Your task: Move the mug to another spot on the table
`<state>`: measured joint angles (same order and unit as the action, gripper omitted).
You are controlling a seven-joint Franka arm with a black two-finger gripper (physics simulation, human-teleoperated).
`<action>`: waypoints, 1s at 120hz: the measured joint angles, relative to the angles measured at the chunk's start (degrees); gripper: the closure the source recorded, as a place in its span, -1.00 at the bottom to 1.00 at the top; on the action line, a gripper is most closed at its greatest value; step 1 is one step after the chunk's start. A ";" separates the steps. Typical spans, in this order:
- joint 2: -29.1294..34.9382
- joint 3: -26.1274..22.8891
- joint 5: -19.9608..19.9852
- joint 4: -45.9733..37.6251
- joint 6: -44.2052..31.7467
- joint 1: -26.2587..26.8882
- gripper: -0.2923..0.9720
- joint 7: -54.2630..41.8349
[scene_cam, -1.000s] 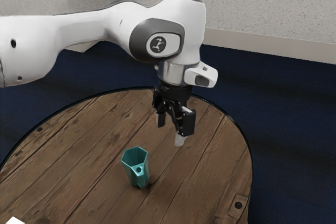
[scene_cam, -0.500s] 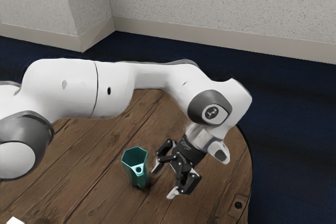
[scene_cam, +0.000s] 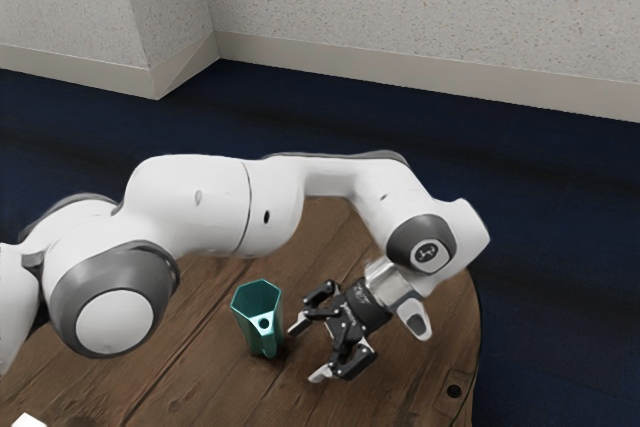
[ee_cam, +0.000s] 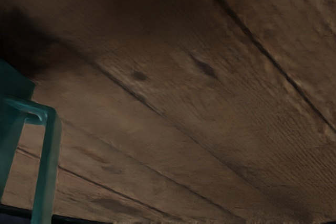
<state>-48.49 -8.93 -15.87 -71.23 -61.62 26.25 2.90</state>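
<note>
Dropped lower since earlier: gripper (scene_cam: 311,351) just beside teal mug (scene_cam: 258,319), toward table (scene_cam: 200,377) edge at the exterior view's right. Jaws wide, holding nothing. Round emblem (scene_cam: 428,252) on wrist joint, unreadable.

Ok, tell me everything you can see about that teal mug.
The mug is plain teal, perhaps plastic, with flat facets that narrow toward the base and an open top. It stands upright on the wooden table. Its thin loop handle is turned roughly toward the open gripper, which sits low beside it on the exterior view's right. One finger is close, but only the table appears to touch it.
</note>
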 joint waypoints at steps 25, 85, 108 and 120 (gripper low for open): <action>-1.33 0.04 -2.28 0.82 1.51 -0.92 -0.32 -0.59; -3.41 -0.04 -6.37 1.46 1.98 -0.85 -0.01 -2.78; -2.93 0.06 -6.37 0.14 2.24 -0.62 0.04 -3.55; -2.79 0.32 -6.43 -0.42 2.45 -0.64 0.10 -3.88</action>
<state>-51.28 -8.61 -22.30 -71.65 -59.16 25.62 -0.98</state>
